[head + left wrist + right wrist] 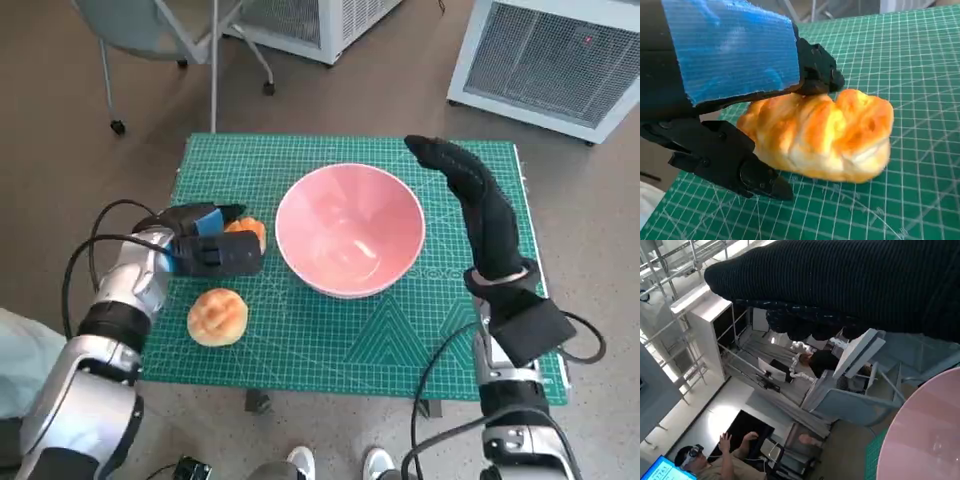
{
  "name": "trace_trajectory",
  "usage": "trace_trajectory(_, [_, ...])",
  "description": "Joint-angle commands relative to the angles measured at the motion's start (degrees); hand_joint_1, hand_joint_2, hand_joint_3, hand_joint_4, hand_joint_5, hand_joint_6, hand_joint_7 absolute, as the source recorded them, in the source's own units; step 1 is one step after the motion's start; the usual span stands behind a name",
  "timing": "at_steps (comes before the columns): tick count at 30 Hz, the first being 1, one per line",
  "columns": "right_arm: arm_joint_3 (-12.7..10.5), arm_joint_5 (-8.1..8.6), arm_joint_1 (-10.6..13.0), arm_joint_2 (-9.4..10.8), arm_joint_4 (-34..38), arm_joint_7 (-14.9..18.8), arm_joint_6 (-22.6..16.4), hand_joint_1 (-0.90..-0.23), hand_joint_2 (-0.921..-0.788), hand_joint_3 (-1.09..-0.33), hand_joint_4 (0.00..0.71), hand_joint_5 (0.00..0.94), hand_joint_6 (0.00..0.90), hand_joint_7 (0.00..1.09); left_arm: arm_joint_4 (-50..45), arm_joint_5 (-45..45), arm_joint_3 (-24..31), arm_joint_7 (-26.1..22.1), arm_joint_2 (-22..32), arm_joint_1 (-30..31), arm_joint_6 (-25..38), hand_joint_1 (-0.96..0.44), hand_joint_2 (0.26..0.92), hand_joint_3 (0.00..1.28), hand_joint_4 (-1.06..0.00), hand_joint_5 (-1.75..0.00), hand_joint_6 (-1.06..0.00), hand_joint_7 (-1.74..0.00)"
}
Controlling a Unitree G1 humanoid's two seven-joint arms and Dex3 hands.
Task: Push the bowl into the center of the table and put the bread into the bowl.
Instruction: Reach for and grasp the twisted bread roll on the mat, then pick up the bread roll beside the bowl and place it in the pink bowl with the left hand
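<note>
**Two breads, one in the left hand's grasp**

Two pieces of bread lie on the green gridded cutting mat (330, 340). Nearest the robot sits a round golden bun with a scored top (217, 316), untouched, just beside the left forearm. Beyond it, the black left hand with blue tape over its back (208, 243) closes around a glossy orange-brown twisted bread roll (247, 231). In the left wrist view that hand (735, 90) has black fingers (820, 75) pressing on the roll's top and another black part (740, 165) down at its side against the mat, so the roll (830, 135) is gripped while resting on the mat; its far side under the hand is hidden.

Just right of the roll stands the large pink bowl (350, 230), near the middle of the mat, upright and with nothing in it. Its rim (925, 435) is cut off in the right wrist view.

Farther off, the right hand in the black knitted glove (470, 190) stretches past the bowl's right side, holding nothing. It does not touch the bowl. In its own wrist view the glove (840, 285) shows its fingers stretched out.
</note>
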Motion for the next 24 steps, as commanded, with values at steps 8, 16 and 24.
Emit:
trace_trajectory(8, [0.2, -0.17, 1.9, 0.5, 0.0, -0.5, 0.6, -0.728, -0.921, -0.851, 0.105, 0.0, -0.001, 0.37, -0.1, -2.0, 1.8, 4.2, 4.0, -0.6, -9.0, 0.0, 0.912, 0.05, -0.72, -1.22, -0.67, -1.01])
trace_trajectory(16, [0.2, -0.14, 2.0, 0.6, -0.3, -0.5, 0.7, -0.729, -0.921, -0.85, 0.106, 0.0, -0.001, 0.36, -3.3, -4.3, 4.2, 3.2, 5.7, -0.4, -11.6, 0.0, 0.92, 0.07, -0.7, -1.21, -0.63, -1.11])
trace_trajectory(24, [0.1, -0.21, 1.8, 1.0, 0.6, -0.7, 0.3, -0.722, -0.921, -0.851, 0.105, 0.0, -0.001, 0.36, -27.6, -12.0, 15.0, 6.2, 11.2, 5.0, -17.8, 0.0, 0.919, 0.06, -0.73, -1.1, -0.6, -1.21])
